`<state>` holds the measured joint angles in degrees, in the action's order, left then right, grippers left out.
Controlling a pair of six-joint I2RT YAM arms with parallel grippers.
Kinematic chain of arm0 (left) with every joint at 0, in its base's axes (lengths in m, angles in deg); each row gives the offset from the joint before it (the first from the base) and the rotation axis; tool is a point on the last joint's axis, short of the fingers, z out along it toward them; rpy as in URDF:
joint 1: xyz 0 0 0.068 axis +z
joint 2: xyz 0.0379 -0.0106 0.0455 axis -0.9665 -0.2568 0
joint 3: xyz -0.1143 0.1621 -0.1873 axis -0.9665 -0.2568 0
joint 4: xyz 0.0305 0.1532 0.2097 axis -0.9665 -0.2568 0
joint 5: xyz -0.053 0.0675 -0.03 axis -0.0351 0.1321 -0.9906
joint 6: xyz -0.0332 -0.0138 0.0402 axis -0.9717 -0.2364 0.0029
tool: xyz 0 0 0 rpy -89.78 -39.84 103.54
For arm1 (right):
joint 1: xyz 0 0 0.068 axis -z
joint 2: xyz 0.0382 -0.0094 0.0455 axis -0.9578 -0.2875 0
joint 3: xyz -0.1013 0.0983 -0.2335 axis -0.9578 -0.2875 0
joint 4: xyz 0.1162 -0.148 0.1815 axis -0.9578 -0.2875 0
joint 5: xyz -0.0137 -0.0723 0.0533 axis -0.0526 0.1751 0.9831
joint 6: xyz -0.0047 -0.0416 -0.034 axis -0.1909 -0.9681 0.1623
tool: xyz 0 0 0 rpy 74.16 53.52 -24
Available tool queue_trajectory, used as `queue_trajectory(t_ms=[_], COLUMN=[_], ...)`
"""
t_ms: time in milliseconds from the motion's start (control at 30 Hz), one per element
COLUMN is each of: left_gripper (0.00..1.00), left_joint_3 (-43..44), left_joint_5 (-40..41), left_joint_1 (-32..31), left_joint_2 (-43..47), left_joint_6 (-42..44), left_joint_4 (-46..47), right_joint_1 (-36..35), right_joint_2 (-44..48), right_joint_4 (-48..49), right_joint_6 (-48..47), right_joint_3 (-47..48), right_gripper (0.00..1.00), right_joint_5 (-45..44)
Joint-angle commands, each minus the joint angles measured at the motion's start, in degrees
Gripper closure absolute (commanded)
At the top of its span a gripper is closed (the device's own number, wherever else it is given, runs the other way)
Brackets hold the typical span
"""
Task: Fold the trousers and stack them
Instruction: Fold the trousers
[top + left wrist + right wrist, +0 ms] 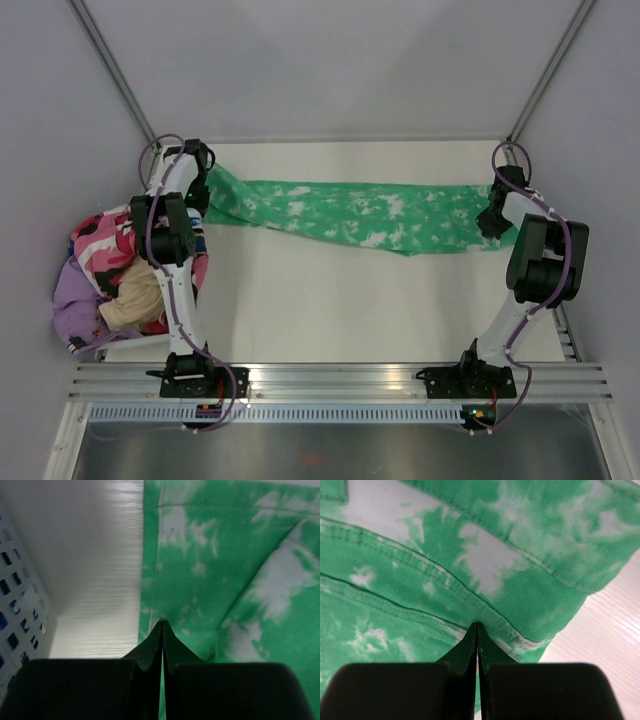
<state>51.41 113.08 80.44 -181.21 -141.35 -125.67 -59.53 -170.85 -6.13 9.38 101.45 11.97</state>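
The green trousers (350, 215) with white mottling lie stretched out lengthwise across the far part of the table. My left gripper (200, 195) is at their left end, shut on the cloth's edge; in the left wrist view the gripper (161, 626) pinches the trousers (225, 570). My right gripper (492, 222) is at their right end, shut on the cloth; in the right wrist view the gripper (476, 627) pinches a stitched seam of the trousers (445, 545). The waist button is not visible.
A white basket (120, 345) heaped with pink, purple and beige clothes (110, 270) stands at the left edge beside the left arm; its perforated wall (20, 610) shows in the left wrist view. Metal rails run along the near edge (340, 380).
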Motion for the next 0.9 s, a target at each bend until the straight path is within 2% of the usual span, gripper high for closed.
queue_trajectory(t_ms=[0,67,100,133,267,333,367,433,467,500,533,600,667,700,767,867], left_gripper=[0.98,0.98,0.98,0.98,0.98,0.96,0.9,0.82,0.73,0.69,0.66,0.62,0.58,0.56,0.54,0.49], left_joint_3=[-6.0,-8.6,-9.0,-9.0,-5.1,-4.2,-3.8,-4.1,-4.3,-4.6,-5.5,-6.7,-8.3,-8.7,-9.3,-10.7], left_joint_5=[5.9,5.2,3.6,2.3,-0.7,-1.6,-2.4,-3.7,-5.3,-6.1,-6.8,-8.4,-9.3,-9.7,-10.6,-11.2], left_joint_1=[0.6,0.6,0.5,0.5,-1.5,-3.4,-3.7,-4.5,-4.5,-4.6,-4.5,-4.5,-4.5,-4.5,-4.5,-4.5], left_joint_2=[6.7,10.0,11.1,11.8,15.5,16.9,18.2,19.5,20.3,20.7,21.0,21.4,21.4,21.3,21.1,21.0], left_joint_6=[-2.5,1.0,3.8,9.5,21.3,28.2,29.5,32.3,32.7,33.0,33.1,33.1,32.8,32.9,33.2,34.0], left_joint_4=[-9.1,-5.3,0.5,3.4,13.2,19.0,20.4,23.8,24.7,25.3,26.6,27.4,27.7,27.8,27.8,28.2], right_joint_1=[3.3,3.3,3.1,2.8,-4.1,-7.4,-8.5,-11.3,-12.6,-13.6,-17.8,-21.0,-25.4,-26.8,-30.6,-33.6], right_joint_2=[1.4,1.7,2.1,2.6,6.5,6.9,7.0,6.6,6.2,5.8,4.3,1.9,-3.8,-6.3,-13.6,-20.3], right_joint_4=[-9.0,-8.4,-7.5,-6.2,0.8,2.9,4.9,8.5,9.3,9.7,9.7,8.9,4.5,2.2,-3.6,-2.3], right_joint_6=[0.6,-1.3,-2.6,-4.2,-17.2,-21.4,-23.8,-25.7,-28.4,-29.6,-31.3,-37.4,-42.4,-46.9,-50.1,-49.8], right_joint_3=[-3.6,-2.8,-1.6,-0.9,5.5,10.3,11.8,15.5,18.1,19.6,21.2,26.0,32.5,35.0,42.6,47.9], right_gripper=[1.0,1.0,1.0,1.0,0.9,0.8,0.76,0.57,0.49,0.37,0.31,0.23,0.23,0.23,0.23,0.22], right_joint_5=[-6.0,-4.0,-2.3,-0.4,6.4,13.7,16.2,26.8,29.8,31.2,33.7,37.8,43.6,44.6,46.6,48.1])
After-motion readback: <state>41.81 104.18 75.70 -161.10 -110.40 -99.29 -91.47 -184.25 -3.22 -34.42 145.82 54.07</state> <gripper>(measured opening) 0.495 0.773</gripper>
